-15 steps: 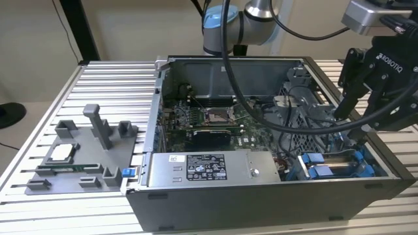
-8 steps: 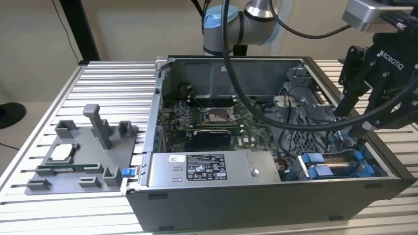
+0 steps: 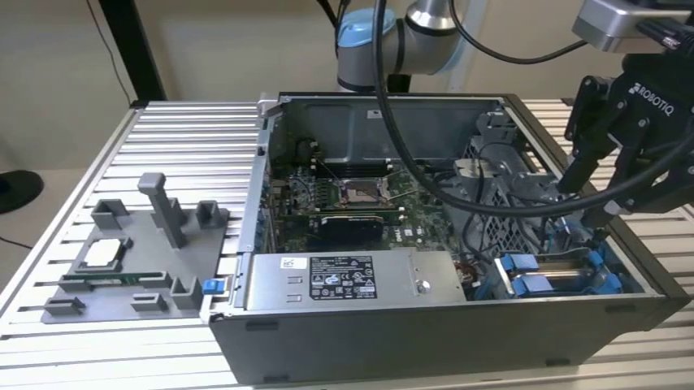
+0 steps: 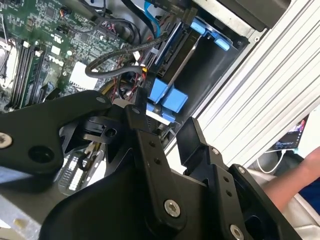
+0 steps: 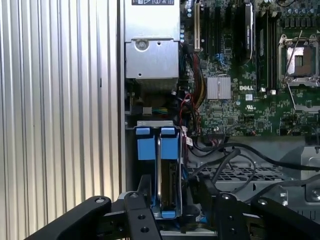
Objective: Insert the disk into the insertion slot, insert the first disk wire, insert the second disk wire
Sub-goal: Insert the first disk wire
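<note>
Fixture (image 3: 130, 260) is sitting lower left of the exterior view, w/ the PSU (image 3: 347, 280) at bottom centre. Lower right, the slot (image 3: 623, 272) is holding the disk (image 5: 170, 182), which is standing btw blue tabs (image 5: 150, 142) mid-frame in the first wrist view. Gripper (image 3: 583, 203) is hanging over it at right, fingers (image 5: 136, 215) apart and clear of the disk's end, prob. w/o clamping. Looks like the seating step is done: next it's calling for fingers centred & square to the wire's plug, even pressure, and steering clear of the black cables (image 5: 225, 155) crowding the bay.
</note>
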